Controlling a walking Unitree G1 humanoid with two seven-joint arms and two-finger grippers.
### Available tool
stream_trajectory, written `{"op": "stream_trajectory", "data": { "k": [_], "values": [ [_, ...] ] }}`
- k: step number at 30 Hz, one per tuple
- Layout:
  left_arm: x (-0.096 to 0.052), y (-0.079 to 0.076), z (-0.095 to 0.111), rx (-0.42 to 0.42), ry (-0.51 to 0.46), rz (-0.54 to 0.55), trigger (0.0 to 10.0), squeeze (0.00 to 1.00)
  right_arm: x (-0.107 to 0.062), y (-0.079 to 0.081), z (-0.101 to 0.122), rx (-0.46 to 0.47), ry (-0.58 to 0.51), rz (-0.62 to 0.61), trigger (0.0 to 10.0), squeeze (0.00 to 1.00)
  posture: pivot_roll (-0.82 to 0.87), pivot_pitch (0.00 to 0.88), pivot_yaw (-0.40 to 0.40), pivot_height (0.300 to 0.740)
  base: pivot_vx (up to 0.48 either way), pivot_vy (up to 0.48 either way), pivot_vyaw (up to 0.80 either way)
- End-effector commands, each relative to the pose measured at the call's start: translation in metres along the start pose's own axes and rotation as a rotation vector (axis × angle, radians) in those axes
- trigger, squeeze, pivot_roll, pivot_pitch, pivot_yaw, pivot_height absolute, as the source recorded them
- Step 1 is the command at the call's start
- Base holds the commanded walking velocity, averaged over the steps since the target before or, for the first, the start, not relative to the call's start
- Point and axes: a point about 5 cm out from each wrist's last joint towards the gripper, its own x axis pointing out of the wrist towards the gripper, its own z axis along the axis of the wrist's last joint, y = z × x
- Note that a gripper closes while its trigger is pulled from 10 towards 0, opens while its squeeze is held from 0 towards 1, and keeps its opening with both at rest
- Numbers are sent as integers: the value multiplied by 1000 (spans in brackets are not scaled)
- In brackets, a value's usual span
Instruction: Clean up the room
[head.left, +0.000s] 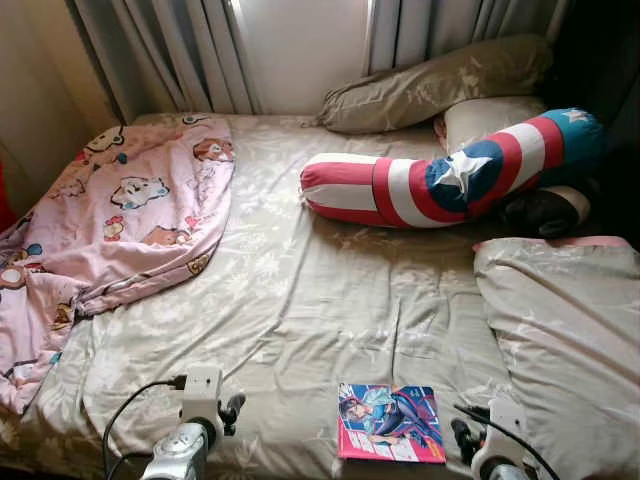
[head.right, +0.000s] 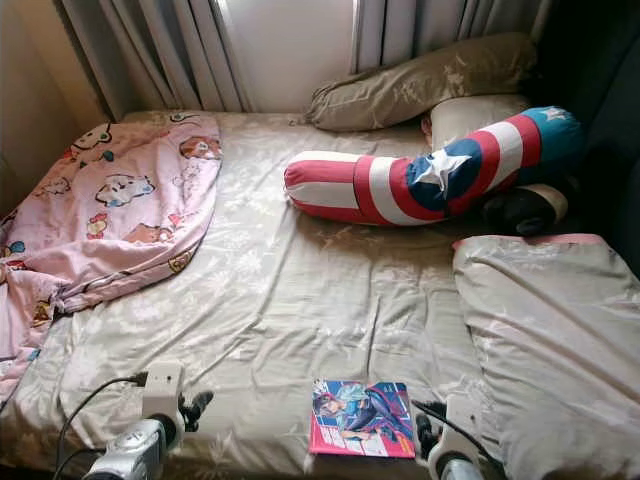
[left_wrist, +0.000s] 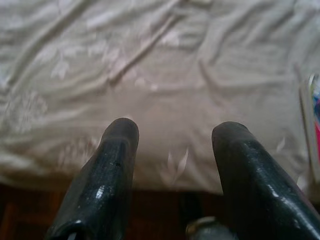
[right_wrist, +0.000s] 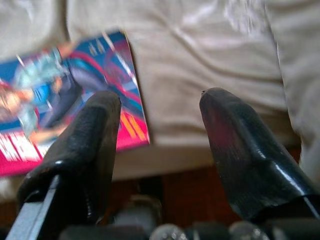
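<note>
The right claw (right_wrist: 160, 112) is hanging over the near edge of the bed (head.left: 330, 300) with its two black fingers spread apart and gripping nothing. Just beside it, toward the robot's left, a comic book (head.left: 391, 423) with a bright pink and blue cover is lying flat on the beige sheet, close to the mattress edge; one finger (right_wrist: 92, 135) is overlapping the book's corner in the wrist view, though whether it is touching cannot be told. On the claw's other side a beige quilt (head.left: 565, 330) is lying bunched up on the bed.

The left claw (left_wrist: 175, 135) is hovering at the same near edge, well apart from the book, its fingers also parted and holding nothing, with wrinkled sheet beneath it. Beyond it and to the left, a pink cartoon-print blanket (head.left: 130, 215) is draping over the bed's far left corner.

Farther ahead of both claws, a red, white and blue star-patterned bolster (head.left: 450, 175) is lying across the head of the bed, with beige pillows (head.left: 430, 90) behind it and grey curtains (head.left: 180, 50) hanging beyond.
</note>
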Motion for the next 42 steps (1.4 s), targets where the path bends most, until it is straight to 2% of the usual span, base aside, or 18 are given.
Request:
{"op": "stream_trajectory", "data": {
  "k": [1,7,10,12,16,18,26,31,34,38,42],
  "values": [
    [-4,5,-14,5,57,23,10000,0,-3,-2,-13,14,53,-21,10000,0,17,0,39,740,0,0,0],
    [-7,3,-27,-30,95,38,10000,0,-7,-1,-25,31,88,-20,10000,0,-8,0,50,740,0,0,0],
    [-9,3,-35,-40,119,47,10000,0,-7,1,-28,-13,109,3,10000,0,-9,0,49,740,0,0,0],
    [-11,2,-40,-43,138,41,10000,0,-8,4,-29,-48,111,16,10000,0,-7,0,50,740,0,0,800],
    [-13,3,-44,-39,149,43,10000,0,-8,6,-30,-25,109,26,10000,0,-4,0,51,740,0,0,800],
    [-13,3,-45,-43,151,47,10000,0,-7,10,-30,-57,113,44,10000,0,-5,0,52,740,0,0,800],
    [-12,4,-43,-53,149,51,10000,0,-6,12,-27,-48,107,38,10000,0,0,0,53,740,0,0,773],
    [-11,6,-38,-63,139,64,10000,0,-5,11,-24,-11,104,9,10000,0,13,0,47,740,0,49,0],
    [-10,7,-37,-62,141,63,10000,0,-4,11,-24,-34,110,-2,10000,0,22,0,46,740,0,280,0],
    [-9,7,-35,-60,141,60,10000,0,-4,12,-22,-20,105,7,10000,0,21,0,48,740,0,279,0],
    [-10,13,-35,-62,151,70,10000,0,-4,14,-22,-20,111,11,10000,0,25,1,56,740,0,290,0]
  ]
}}
